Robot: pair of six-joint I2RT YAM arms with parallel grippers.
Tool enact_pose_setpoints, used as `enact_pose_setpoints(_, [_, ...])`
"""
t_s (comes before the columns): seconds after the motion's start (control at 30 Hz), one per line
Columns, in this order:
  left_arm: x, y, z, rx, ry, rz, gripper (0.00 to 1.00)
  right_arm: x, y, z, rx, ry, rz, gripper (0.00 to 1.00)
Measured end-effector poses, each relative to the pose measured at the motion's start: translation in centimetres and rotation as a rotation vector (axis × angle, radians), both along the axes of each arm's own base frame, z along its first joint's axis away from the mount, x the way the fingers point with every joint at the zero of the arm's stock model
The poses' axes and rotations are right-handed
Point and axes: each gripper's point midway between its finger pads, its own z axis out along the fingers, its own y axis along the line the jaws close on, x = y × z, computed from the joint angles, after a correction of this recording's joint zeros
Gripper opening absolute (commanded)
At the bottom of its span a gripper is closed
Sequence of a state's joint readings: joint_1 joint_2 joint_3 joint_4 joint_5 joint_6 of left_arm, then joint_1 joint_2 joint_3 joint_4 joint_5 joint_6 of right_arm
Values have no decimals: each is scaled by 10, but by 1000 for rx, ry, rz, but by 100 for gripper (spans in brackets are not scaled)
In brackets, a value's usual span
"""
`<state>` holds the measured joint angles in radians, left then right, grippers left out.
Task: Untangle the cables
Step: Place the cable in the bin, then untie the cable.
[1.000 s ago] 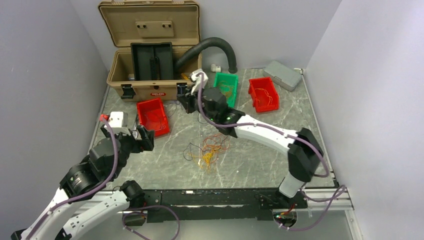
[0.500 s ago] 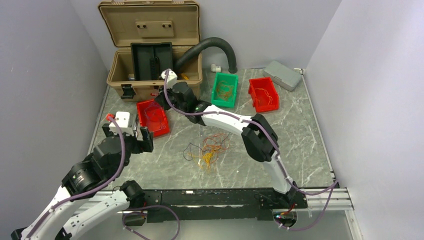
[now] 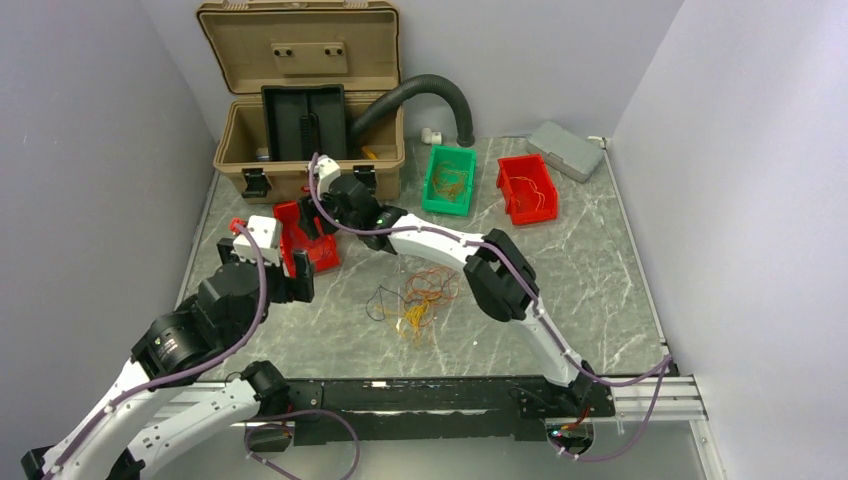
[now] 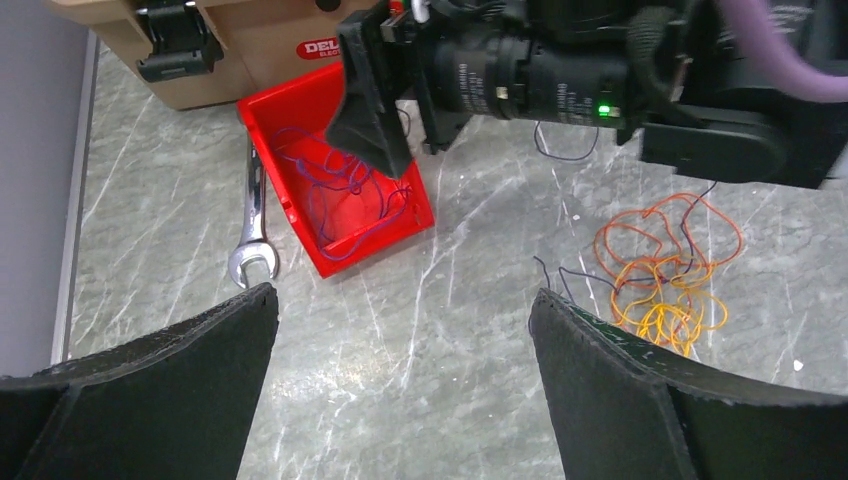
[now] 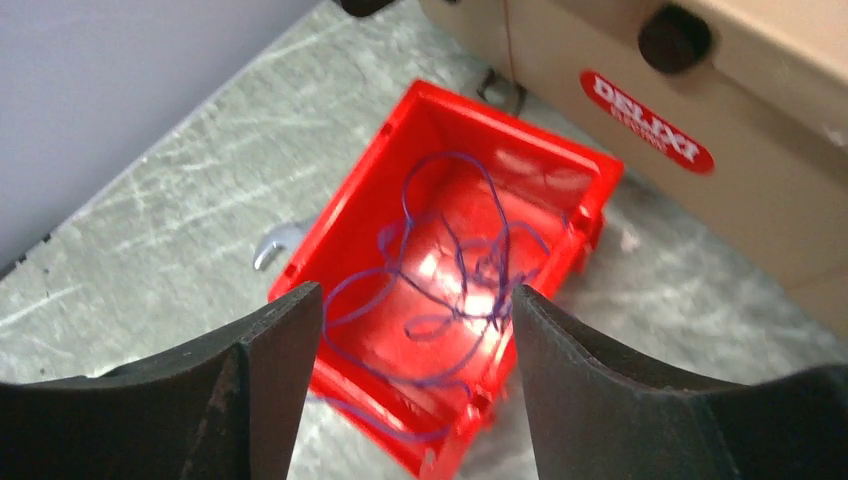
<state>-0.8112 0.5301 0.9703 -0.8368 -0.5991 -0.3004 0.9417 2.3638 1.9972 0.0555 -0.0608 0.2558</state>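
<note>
Black jaws of the right tool (image 5: pixel 415 300) stand well apart with nothing between them, hanging just above a red bin (image 5: pixel 345 190). A loose purple wire (image 5: pixel 450 270) lies coiled on the bin's floor, touching neither finger. Seen from the top, this tool sits at about 10 o'clock of the table's middle, its arm reaching across from the right. A wrench (image 4: pixel 255 215) lies flat on the table (image 4: pixel 450 380) just beside the bin at 9 o'clock, and an open tan case (image 3: pixel 300 30) stands just past the bin at 12 o'clock. The left tool (image 4: pixel 400 305) is spread wide and empty, held above bare table at 6 o'clock of the bin. The cables (image 3: pixel 420 300), a tangle of orange, yellow, red and dark strands, rest on the table near its middle, at 4 o'clock of the red bin and apart from both tools. Further out, at 12 to 1 o'clock of the tangle, a green bin (image 3: pixel 445 208) and a second red bin (image 3: pixel 522 217) each hold thin wires, with a grey box (image 3: pixel 565 150) beyond them at 1 o'clock
</note>
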Motion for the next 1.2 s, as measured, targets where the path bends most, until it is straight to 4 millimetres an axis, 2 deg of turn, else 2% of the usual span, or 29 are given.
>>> enact_pose_setpoints(0.1, [2, -3, -3, 12, 13, -3, 99, -11, -22, -1, -40, 11, -14, 74])
enact_pose_setpoints(0.23, [5, -9, -8, 29, 39, -18, 99, -36, -74, 21, -42, 15, -45, 75])
enact_pose_setpoints(0.3, [7, -18, -13, 42, 68, -42, 99, -47, -119, 43, -3, 33, -85, 75])
enact_pose_setpoints(0.37, [10, -28, -19, 52, 98, -70, 99, -44, -155, 63, 44, 37, -139, 75])
enact_pose_setpoints(0.43, [14, -45, -29, 56, 144, -114, 99, -37, -208, 80, 84, 46, -233, 76])
enact_pose_setpoints(0.5, [19, -67, -41, 42, 189, -168, 99, -34, -251, 86, 91, 46, -321, 76])
enact_pose_setpoints(0.57, [22, -92, -63, 21, 256, -232, 99, -46, -280, 81, 63, 58, -371, 76])
enact_pose_setpoints(0.67, [22, -126, -103, -8, 370, -319, 98, -78, -306, 58, -24, 109, -389, 76])
enact_pose_setpoints(0.73, [20, -142, -130, -13, 451, -361, 97, -94, -320, 40, -79, 148, -399, 76])
enact_pose_setpoints(0.8, [18, -152, -146, -17, 507, -382, 97, -107, -335, 22, -122, 190, -412, 77])
enact_pose_setpoints(0.93, [21, -167, -158, -35, 540, -414, 97, -136, -355, -14, -168, 279, -422, 78])
enact_pose_setpoints(1.1, [24, -177, -159, -62, 526, -441, 97, -157, -354, -42, -170, 374, -378, 79])
enact_pose_setpoints(1.2, [22, -177, -167, -68, 530, -446, 97, -163, -350, -52, -167, 406, -361, 79])
